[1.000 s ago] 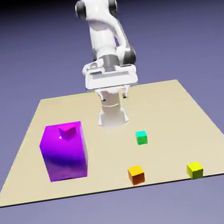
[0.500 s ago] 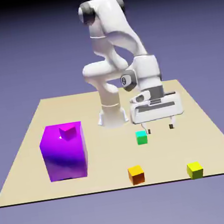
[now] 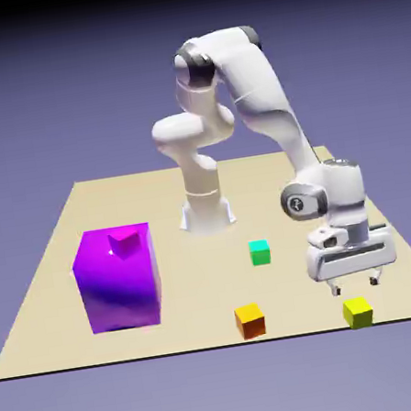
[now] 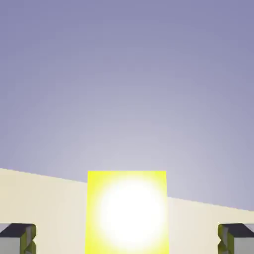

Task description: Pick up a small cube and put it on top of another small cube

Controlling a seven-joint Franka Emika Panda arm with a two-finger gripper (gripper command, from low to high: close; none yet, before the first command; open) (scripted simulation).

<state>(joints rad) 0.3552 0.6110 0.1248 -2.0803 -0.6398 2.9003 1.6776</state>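
1. Tan worktop [image 3: 61,268] fills mid-frame; at left I see a big purple cube [image 3: 119,287].
2. Centre: green cube [image 3: 260,253], orange cube [image 3: 251,320].
3. Lower right: yellow cube [image 3: 358,312] on the worktop, my end effector [image 3: 355,285] open just above it.

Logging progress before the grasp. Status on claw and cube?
Claw open, hovering just above yellow cube, not touching. Cube centred between fingertips in hand view. Orange cube and green cube well aside; nothing in the way.
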